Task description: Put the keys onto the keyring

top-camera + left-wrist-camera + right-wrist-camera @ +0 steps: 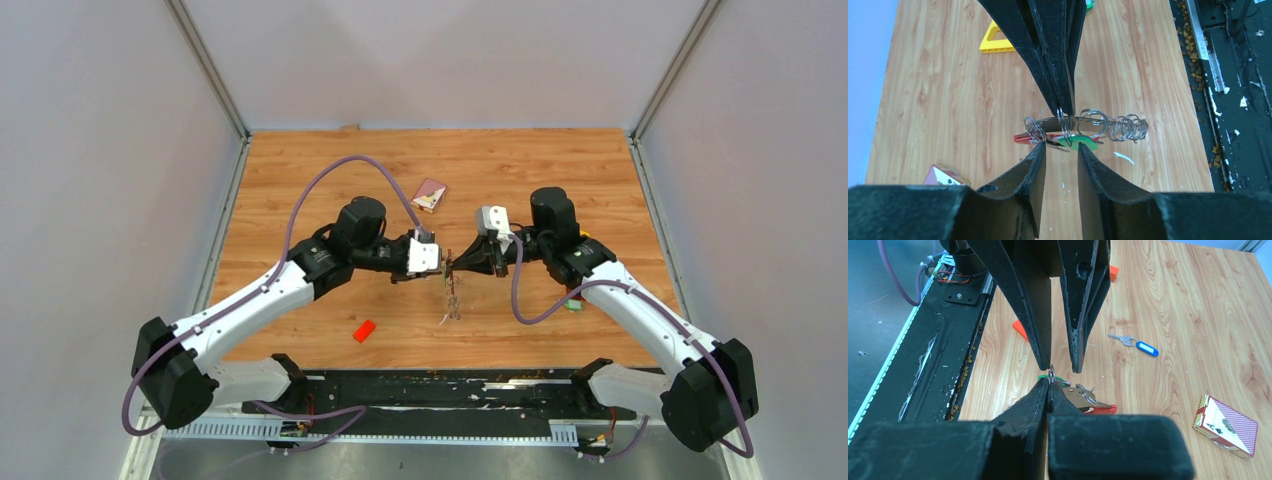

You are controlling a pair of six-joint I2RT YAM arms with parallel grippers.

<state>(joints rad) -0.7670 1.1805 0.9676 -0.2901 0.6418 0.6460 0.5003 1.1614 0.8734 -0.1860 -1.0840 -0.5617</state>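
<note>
The keyring point(452, 295) hangs over the table between the two arms. In the left wrist view it shows a red strap point(1023, 138), a dark strip point(1048, 120), a chain of steel rings point(1128, 128) and a green tag point(1081, 142). My right gripper point(1050, 380) is shut on one of its steel rings point(1063, 120) and holds the bunch up. My left gripper point(1062, 147) is open, with its fingertips point(1040, 149) right at the bunch, level with the red strap and the green tag. A blue-tagged key point(1140, 346) lies on the wood. I cannot make out a black-tagged key.
A deck of cards point(430, 195) lies at the back of the table. A small orange-red block point(364, 330) lies near the front. A small green thing point(572, 305) sits beside the right arm, and a yellow piece point(993, 40) lies further off.
</note>
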